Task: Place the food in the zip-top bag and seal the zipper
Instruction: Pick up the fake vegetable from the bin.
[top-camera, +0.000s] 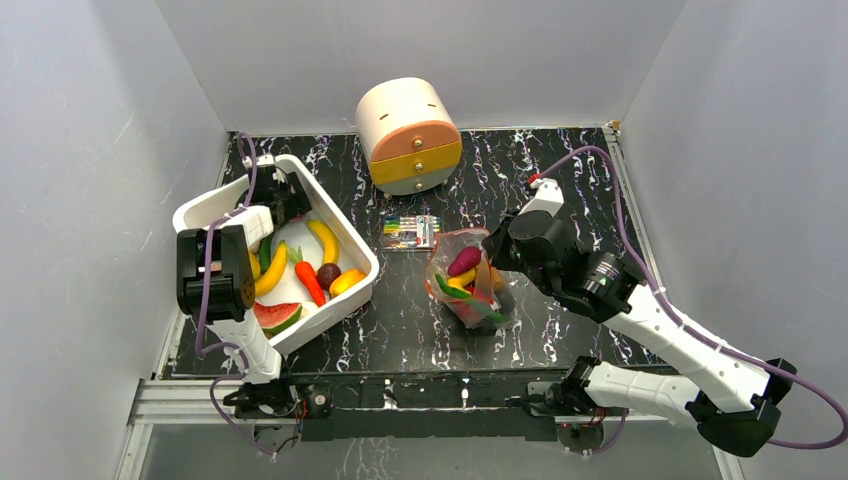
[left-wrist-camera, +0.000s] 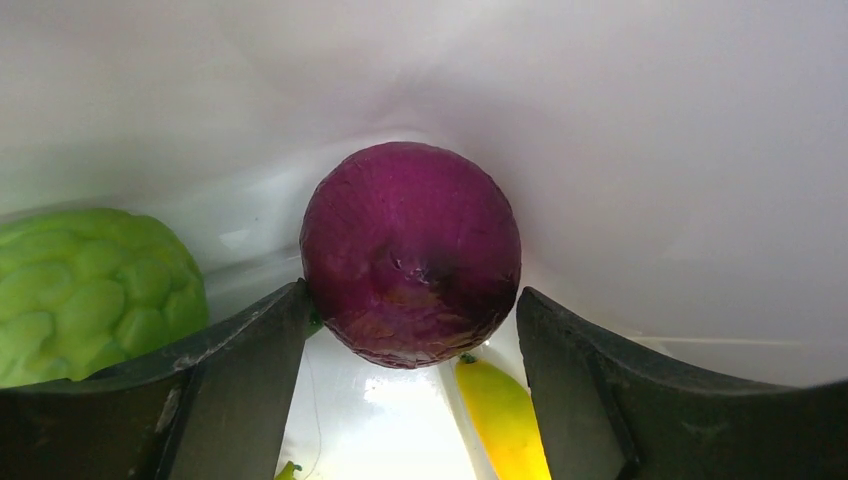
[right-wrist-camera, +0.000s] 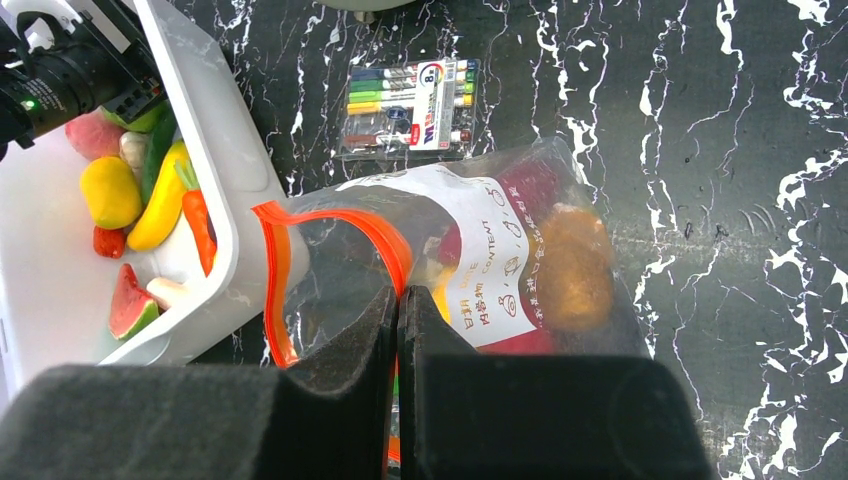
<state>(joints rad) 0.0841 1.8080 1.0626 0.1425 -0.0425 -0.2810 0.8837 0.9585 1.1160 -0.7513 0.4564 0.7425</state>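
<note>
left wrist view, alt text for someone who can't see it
A dark purple toy onion sits between the two open black fingers of the left gripper, against a white bin wall. A bumpy green toy lies left of it, a yellow banana below.

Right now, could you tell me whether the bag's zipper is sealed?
No, in the right wrist view the zipper gapes in an open loop at the mouth of the zip-top bag.

A black marble-patterned table (top-camera: 560, 180) carries a white rectangular bin (top-camera: 335, 312) along its left edge. A round cream drawer unit (top-camera: 408, 135), with one orange and one yellow drawer, stands at the far edge near the middle. A flat pack of coloured pens (top-camera: 410, 232) lies at the table's centre, just nearer than the drawers.
</note>
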